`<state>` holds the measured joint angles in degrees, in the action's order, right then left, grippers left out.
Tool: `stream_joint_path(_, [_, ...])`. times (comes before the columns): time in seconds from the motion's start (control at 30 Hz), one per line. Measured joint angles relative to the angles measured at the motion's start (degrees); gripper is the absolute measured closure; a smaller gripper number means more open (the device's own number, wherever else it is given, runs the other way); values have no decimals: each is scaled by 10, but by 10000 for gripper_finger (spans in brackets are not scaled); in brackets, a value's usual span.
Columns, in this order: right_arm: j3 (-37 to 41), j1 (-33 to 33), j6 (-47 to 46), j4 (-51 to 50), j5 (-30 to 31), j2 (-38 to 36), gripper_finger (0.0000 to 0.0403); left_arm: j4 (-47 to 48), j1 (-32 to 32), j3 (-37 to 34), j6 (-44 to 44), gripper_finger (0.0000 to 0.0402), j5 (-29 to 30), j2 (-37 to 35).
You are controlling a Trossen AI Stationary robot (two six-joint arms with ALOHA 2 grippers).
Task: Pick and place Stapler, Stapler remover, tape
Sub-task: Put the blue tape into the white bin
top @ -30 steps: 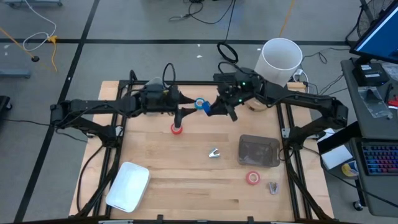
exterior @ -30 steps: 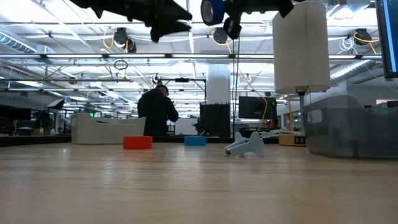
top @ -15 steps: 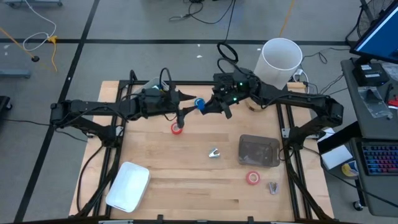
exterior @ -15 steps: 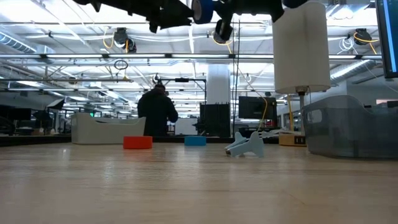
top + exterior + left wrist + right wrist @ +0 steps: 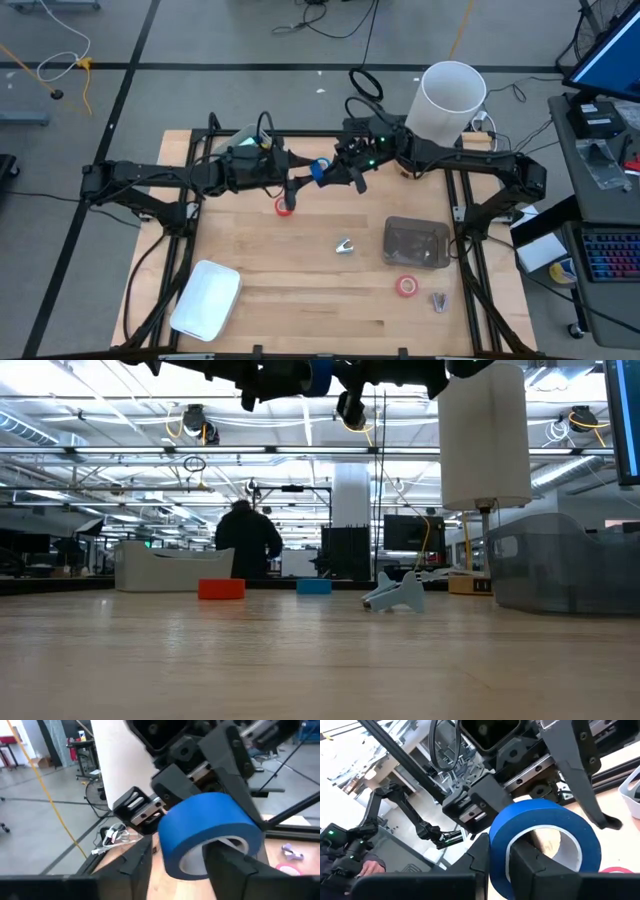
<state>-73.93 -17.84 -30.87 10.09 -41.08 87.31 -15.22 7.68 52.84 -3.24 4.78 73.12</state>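
The right gripper (image 5: 330, 172) pinches the wall of a blue tape roll (image 5: 319, 169), one finger inside the pale core and one outside, holding it in the air above the far middle of the table (image 5: 300, 290). The left gripper (image 5: 298, 178) meets it from the left with its fingers spread, one finger (image 5: 235, 865) reaching into the core and the other outside the ring, not yet pressed in.

The roll looks light and stiff, a rigid ring that should not crush, though its smooth outer face may slip; the wall, taken through the core, seems the surest hold.

A red tape roll (image 5: 285, 207) lies on the table just below the grippers, another red roll (image 5: 406, 286) near the front right beside a grey tray (image 5: 416, 244).
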Motion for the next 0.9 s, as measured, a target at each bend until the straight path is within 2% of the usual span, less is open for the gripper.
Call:
stream_joint_path(0.13, [0, 13, 0, 3, 32, 0, 366, 1, 0, 0, 24, 309, 2, 0])
stream_joint_path(0.2, [0, 16, 0, 4, 41, 0, 346, 2, 1, 0, 28, 359, 0, 0])
stream_joint_path(0.23, [0, 17, 3, 4, 40, 0, 333, 6, 1, 0, 34, 367, -3, 0])
stream_joint_path(0.37, [0, 13, 1, -12, 34, 0, 286, 50, 0, 1, 61, 367, 1, -3])
stream_joint_path(0.6, [-1, -3, 14, -98, 33, -9, 238, 252, 0, 0, 133, 367, 25, -51])
stream_joint_path(0.7, [0, -5, 19, -115, 33, -7, 228, 344, 0, 1, 224, 367, 4, -85])
stream_joint_path(0.9, [0, -6, 42, -120, 33, -8, 227, 571, -31, 1, 491, 367, -122, -128])
